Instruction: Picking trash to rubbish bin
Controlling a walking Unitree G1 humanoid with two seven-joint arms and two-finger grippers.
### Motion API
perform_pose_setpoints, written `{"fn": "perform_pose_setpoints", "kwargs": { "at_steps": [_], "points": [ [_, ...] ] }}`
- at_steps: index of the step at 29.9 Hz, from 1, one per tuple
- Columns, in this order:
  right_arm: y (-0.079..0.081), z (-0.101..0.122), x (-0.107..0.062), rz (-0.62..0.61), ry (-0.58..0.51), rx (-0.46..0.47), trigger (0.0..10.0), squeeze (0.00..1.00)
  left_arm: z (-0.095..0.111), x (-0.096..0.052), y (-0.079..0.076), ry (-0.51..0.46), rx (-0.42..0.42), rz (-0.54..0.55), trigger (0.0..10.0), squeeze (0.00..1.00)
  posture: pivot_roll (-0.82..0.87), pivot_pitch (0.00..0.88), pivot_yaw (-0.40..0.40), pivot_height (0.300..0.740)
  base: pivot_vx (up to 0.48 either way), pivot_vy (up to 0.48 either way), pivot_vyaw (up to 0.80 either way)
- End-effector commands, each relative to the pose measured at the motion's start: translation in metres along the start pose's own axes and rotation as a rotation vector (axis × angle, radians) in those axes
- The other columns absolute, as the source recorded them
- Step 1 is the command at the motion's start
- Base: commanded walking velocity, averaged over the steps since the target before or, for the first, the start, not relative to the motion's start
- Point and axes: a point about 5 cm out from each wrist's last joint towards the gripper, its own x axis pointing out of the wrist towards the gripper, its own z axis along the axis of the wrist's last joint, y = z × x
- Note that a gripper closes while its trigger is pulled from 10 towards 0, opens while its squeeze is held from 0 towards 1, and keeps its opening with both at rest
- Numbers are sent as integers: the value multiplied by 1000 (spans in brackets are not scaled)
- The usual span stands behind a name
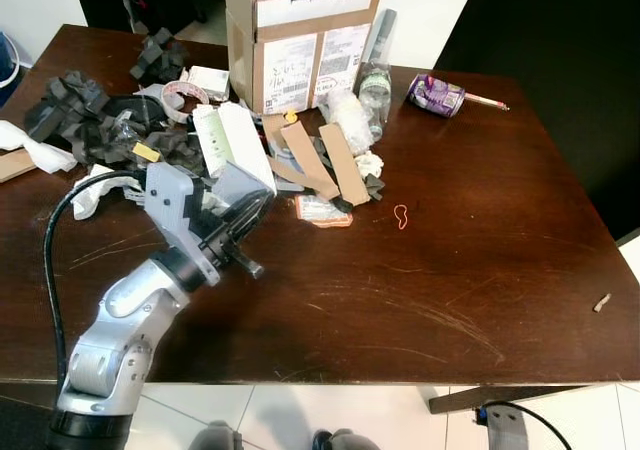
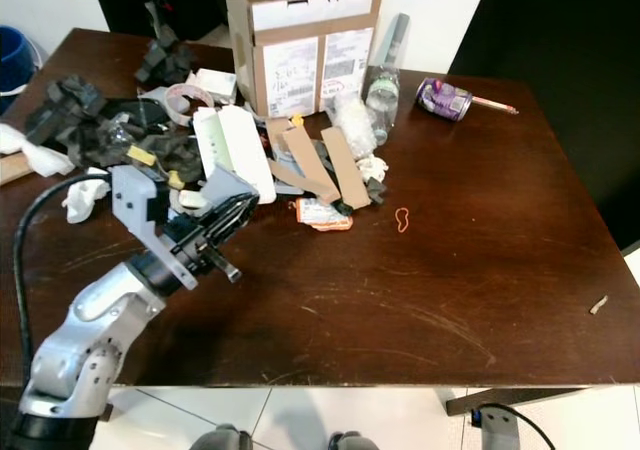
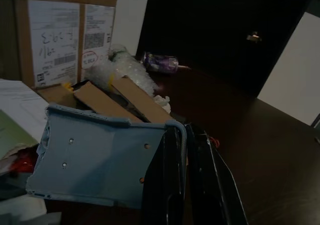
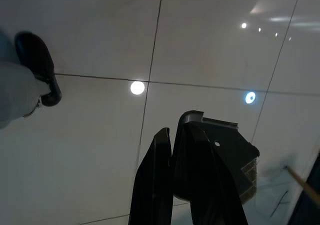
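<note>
The left gripper (image 1: 243, 232) is reaching over the near-left part of the dark wooden surface (image 1: 470, 270), its two black fingers (image 3: 167, 185) pressed together on the edge of a flat grey-blue plastic piece (image 3: 100, 160) and holding it well above the wood. Just beyond it, a white folded carton (image 1: 235, 145) is lying at the edge of a heap of trash, with brown cardboard strips (image 1: 325, 160) fanned out beside it and a small printed wrapper (image 1: 322, 211) resting near their lower ends. A red rubber band (image 1: 401, 216) is sitting alone on bare wood to the right of the wrapper. Farther back, an open cardboard box (image 1: 300, 40) with shipping labels is standing upright, a clear plastic bottle (image 1: 374, 88) and a crumpled clear bag (image 1: 348, 118) lying beside it. A crushed purple can (image 1: 436, 95) is resting near the far right edge. Black foam scraps (image 1: 80, 120) and white crumpled paper (image 1: 30, 145) are covering the far-left area. The right gripper (image 4: 172, 185) is hanging beside the surface over a glossy white tiled floor (image 4: 100, 135), its fingers closed on a dark grey plastic piece (image 4: 225, 160).
</note>
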Motion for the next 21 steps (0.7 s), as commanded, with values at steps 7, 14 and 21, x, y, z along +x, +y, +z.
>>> {"fn": "perform_pose_setpoints", "kwargs": {
  "at_steps": [7,14,21],
  "points": [
    [14,-8,-1,52,31,-68,10000,0,-8,5,-15,19,-27,-36,10000,0,210,150,-80,740,-45,0,0],
    [17,-13,-2,61,43,-75,10000,0,-19,6,-17,49,-41,-39,10000,0,205,137,-78,740,-341,0,0],
    [18,-18,-3,68,53,-82,10000,0,-29,9,-18,80,-49,-46,10000,0,203,116,-70,740,-376,0,0]
  ]
}}
